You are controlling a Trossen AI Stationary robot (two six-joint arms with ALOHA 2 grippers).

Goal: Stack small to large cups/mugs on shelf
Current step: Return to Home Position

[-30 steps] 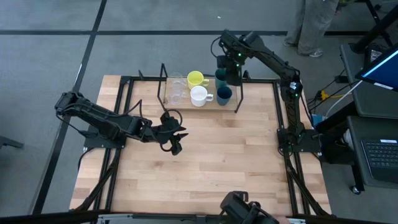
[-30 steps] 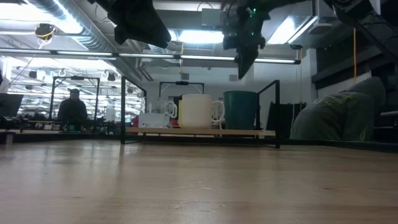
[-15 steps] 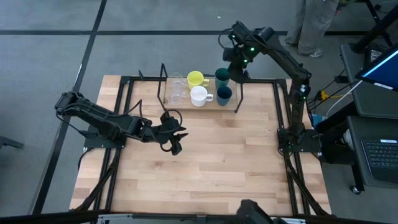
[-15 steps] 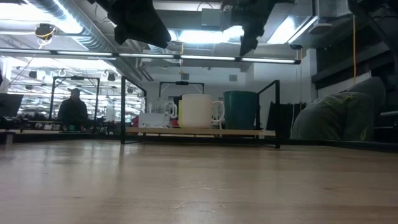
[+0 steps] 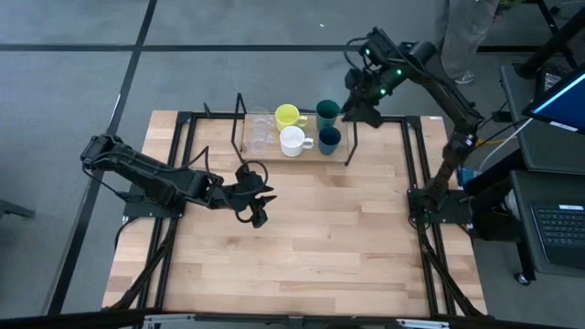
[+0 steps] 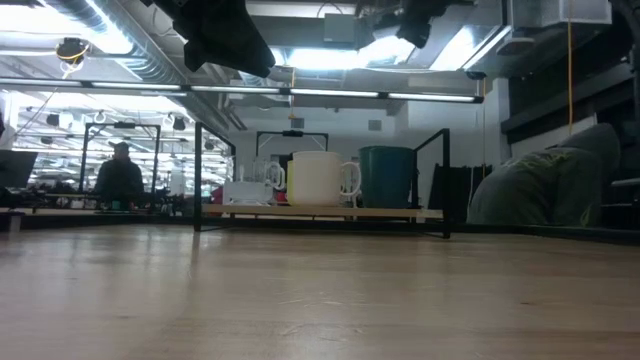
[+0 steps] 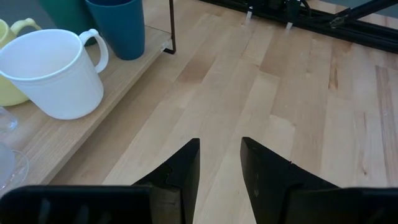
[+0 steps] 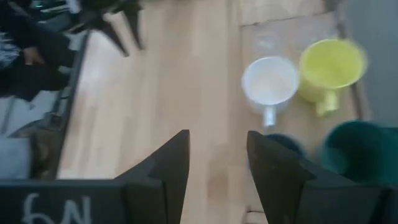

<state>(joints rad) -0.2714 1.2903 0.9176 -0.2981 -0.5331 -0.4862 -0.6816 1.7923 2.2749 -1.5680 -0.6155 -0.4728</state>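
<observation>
Green cup (image 5: 327, 111) set on shelf (image 5: 274, 153); right gripper (image 5: 356, 111) high beside it, parted, empty; left gripper (image 5: 256, 206) mid-table, parted.

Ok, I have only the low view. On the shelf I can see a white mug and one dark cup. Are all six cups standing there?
Observer: Yes. The high view shows six on the shelf: two clear glass cups, the yellow mug, the white mug, the dark green cup and the dark blue cup.
Operator: Where is the right arm? I see only a dark part at the top.
Observer: The right arm is over the far edge of the table, just past the shelf's right end, its jaws open and empty.
Operator: And the left one?
Observer: The left arm is over the table's left middle, apart from the shelf, jaws open and empty.
</observation>
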